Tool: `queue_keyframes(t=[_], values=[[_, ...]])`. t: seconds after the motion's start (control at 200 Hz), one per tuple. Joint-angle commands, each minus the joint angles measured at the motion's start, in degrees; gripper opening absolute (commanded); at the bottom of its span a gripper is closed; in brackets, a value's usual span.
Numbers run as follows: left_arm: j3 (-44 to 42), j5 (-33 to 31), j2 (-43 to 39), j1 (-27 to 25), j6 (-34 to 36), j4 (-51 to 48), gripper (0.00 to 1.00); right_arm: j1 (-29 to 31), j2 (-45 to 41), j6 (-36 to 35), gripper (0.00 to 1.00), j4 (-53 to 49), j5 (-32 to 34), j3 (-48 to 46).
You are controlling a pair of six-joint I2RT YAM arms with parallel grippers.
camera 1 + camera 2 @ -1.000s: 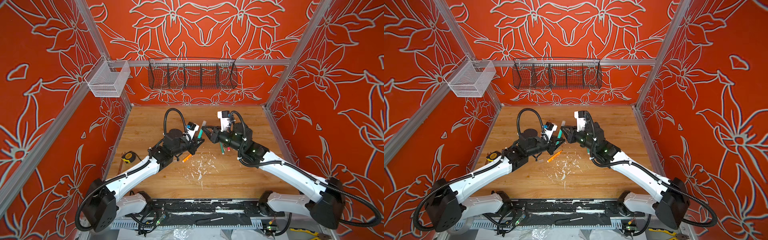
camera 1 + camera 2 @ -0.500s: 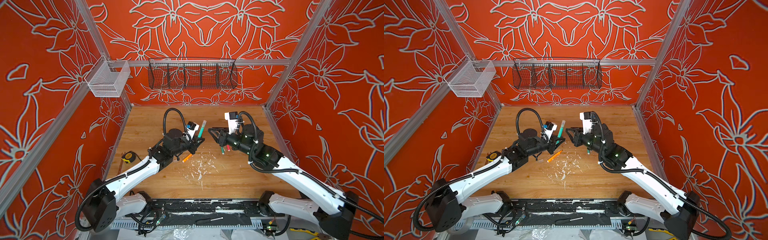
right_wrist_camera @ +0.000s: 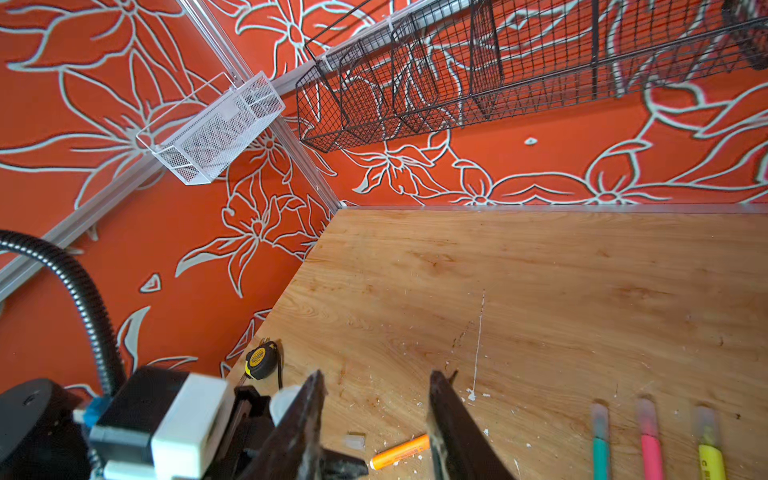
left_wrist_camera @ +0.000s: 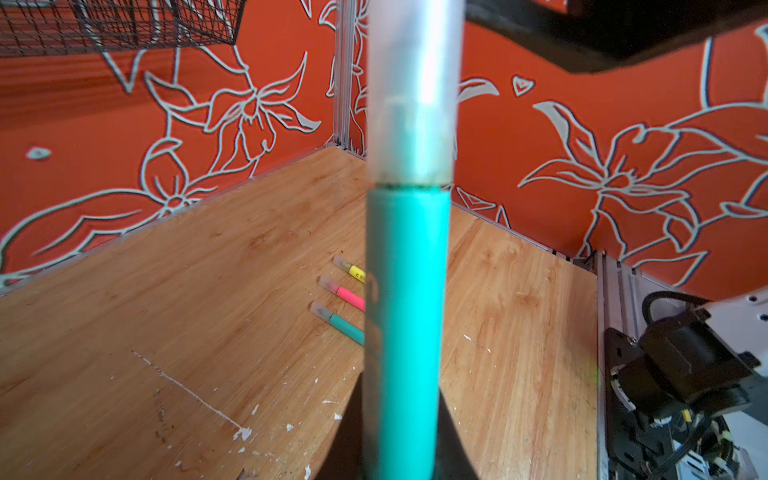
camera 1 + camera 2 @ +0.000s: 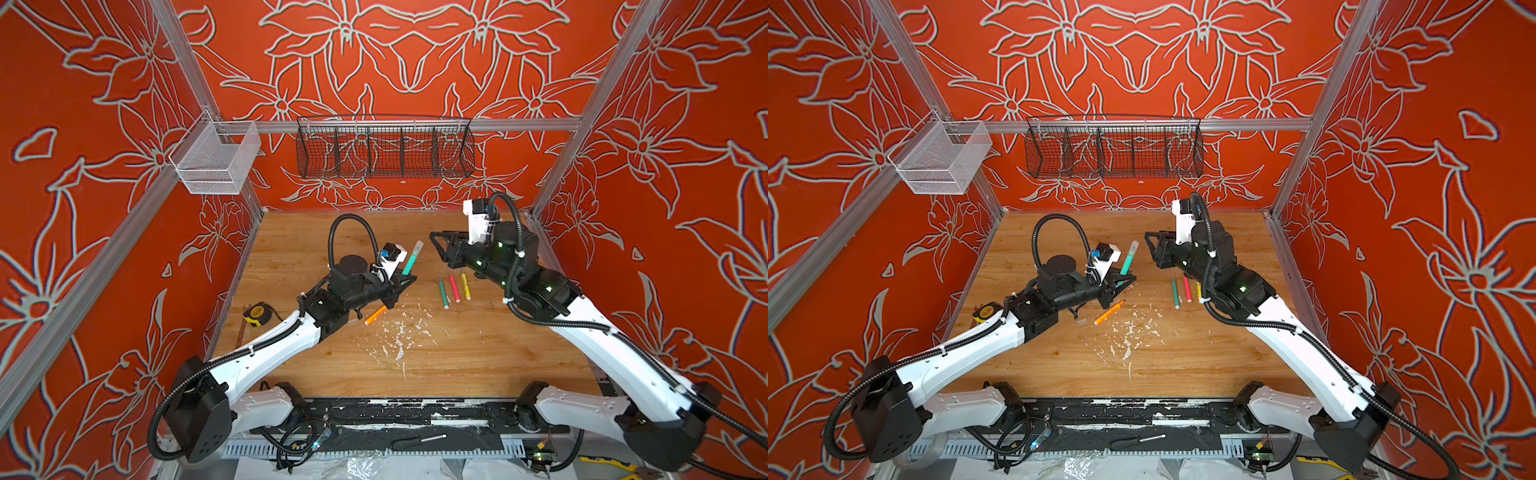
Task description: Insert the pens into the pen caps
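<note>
**tinker_joe:** what's in the baskets?

**me:** Black basket [image 5: 384, 151] hangs on the back wall, top middle in both top views, split by dividers. White basket [image 5: 216, 160] sits on the left wall, upper left. Looking through both meshes I just see wallpaper. The pens are all down by the table [image 5: 457, 353].

**tinker_joe:** and your fingers?

**me:** My left gripper [image 5: 403, 284], about centre frame, is clamped tight on a teal pen [image 5: 411, 261]. It sticks up at a tilt, with a clear cap [image 4: 415, 104] seated on its upper end. My right gripper [image 5: 437, 246] is right of centre, apart from that pen, jaws partly spread and gripping nothing. From the right wrist, wood and the orange pen show between the fingers [image 3: 307, 415].

**tinker_joe:** rest of the pens?

**me:** Lower right of that gripper in a top view, three lie side by side, each capped: other teal pen [image 5: 443, 292], pink pen [image 5: 454, 288], yellow pen [image 5: 465, 286]. The orange pen [image 5: 375, 314] lies just below my left gripper, with a loose cap [image 5: 1080, 321] just beside its lower-left end, not touching.
</note>
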Motion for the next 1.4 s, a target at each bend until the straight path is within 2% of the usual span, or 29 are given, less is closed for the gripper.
queue_keyframes(t=[0.0, 0.29, 0.565, 0.721, 0.876, 0.976, 1.191, 1.396], values=[[-0.54, 0.08, -0.66, -0.83, 2.99, -0.02, 0.0, -0.45, 1.26, -1.03, 0.43, -1.14, -2.97, 2.44], [-0.68, -0.94, -1.3, -0.83, 3.1, 0.37, 0.0, -0.45, 0.96, 0.92, 0.41, -0.17, -4.86, -1.5], [-0.67, -1.64, -1.39, -0.82, 2.65, 0.82, 0.0, -0.34, 2.72, 2.91, 0.37, -0.11, -11.38, -3.76], [-0.71, -1.58, -1.3, -0.83, 2.21, 1.07, 0.0, -0.35, 1.25, 2.49, 0.36, -0.94, -9.38, -4.07], [-0.21, -0.38, -0.69, -0.83, 1.61, 0.2, 0.0, -0.51, -0.64, 1.94, 0.41, -0.67, -4.27, -2.51], [0.28, 0.25, 0.0, -0.83, 1.2, -0.59, 0.0, -0.71, -1.14, 2.86, 0.43, 0.73, -3.78, -1.63], [1.16, 0.79, 0.58, -0.91, -0.07, -1.38, 0.0, -0.8, 0.9, 6.46, 0.44, 4.55, -10.22, -2.27], [1.54, 0.69, 0.44, -0.91, -0.64, -1.66, 0.0, -0.71, 1.98, 8.13, 0.35, 5.79, -12.45, -3.76]])
